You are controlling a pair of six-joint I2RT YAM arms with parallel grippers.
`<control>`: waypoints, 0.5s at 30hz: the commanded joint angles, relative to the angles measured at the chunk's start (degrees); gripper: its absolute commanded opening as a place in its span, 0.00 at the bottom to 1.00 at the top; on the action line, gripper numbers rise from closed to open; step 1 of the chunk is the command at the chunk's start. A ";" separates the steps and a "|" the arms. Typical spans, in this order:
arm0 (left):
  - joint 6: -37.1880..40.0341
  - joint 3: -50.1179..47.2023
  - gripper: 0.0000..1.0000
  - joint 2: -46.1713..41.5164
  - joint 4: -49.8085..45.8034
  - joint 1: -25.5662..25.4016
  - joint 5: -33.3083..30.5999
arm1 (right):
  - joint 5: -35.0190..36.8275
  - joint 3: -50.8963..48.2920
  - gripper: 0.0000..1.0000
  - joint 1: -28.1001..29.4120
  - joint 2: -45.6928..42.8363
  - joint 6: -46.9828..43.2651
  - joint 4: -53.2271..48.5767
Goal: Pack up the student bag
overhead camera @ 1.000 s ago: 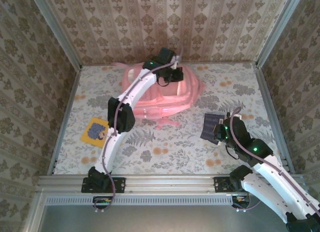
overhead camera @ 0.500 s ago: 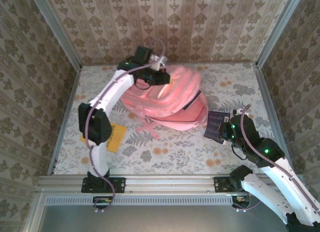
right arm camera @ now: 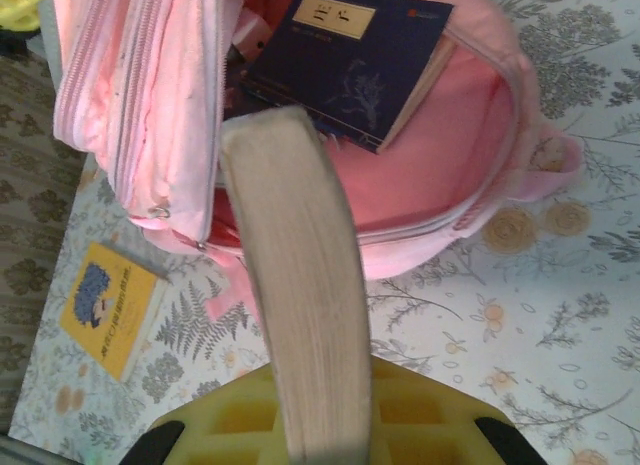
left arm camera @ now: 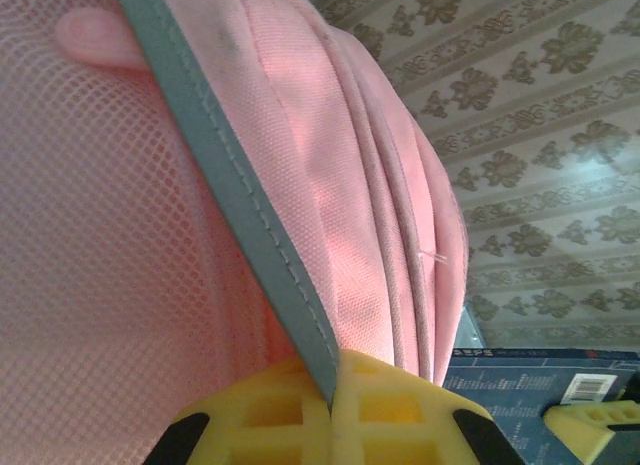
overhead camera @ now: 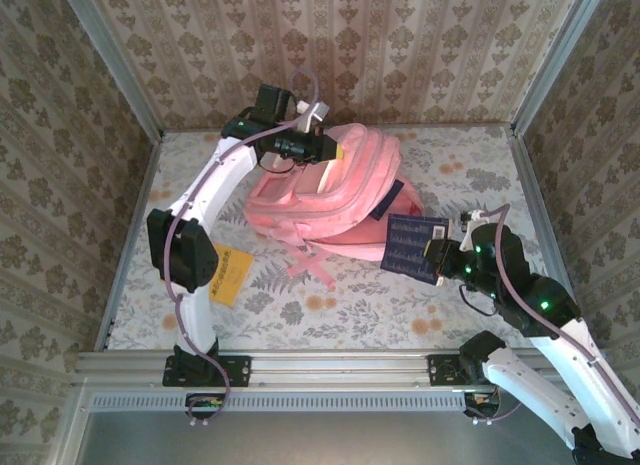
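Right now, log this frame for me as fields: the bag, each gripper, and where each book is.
student bag: open, zipper mouth facing the right arm
left gripper: shut on the bag's grey trim, holding it up
right gripper: shut on held blue book, far end at the bag's mouth
book in bag: dark blue, lying inside
yellow book: flat on table, outside the bag

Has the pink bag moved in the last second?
Yes. The student bag has shifted toward the front metal rail and rightward, so its lower edge now lies nearer that rail.
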 commanded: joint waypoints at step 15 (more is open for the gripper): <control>-3.87 -4.90 0.00 -7.33 15.39 2.25 15.90 | -40.39 -15.69 0.00 -21.15 26.94 23.66 70.70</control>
